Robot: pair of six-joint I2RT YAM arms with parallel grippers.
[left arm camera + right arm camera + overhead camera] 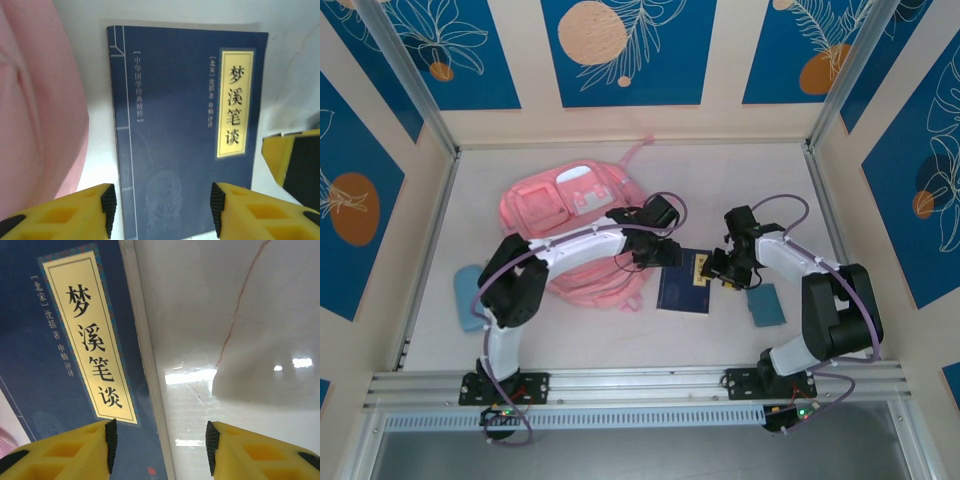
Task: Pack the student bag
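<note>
We have both grippers over the dark blue book [682, 290], which lies flat on the table [240, 340]. The left gripper [162, 205] hangs with its jaws apart and nothing pinched. The book [185, 125] sits directly beneath it, its long axis running straight ahead from the fingertips, and the cover is wider than the gap between them. The right gripper [160, 445] is also released and straddles the book's [65, 340] open-side long edge, one finger over the cover and one over bare table.

The student bag [535, 205] lies flat to the left gripper's [655, 255] left, just beside the book's spine, with a strip of table between. We judge the left arm the nearer one for carrying the book across. We cannot tell whether the bag's [35, 125] mouth is open.
</note>
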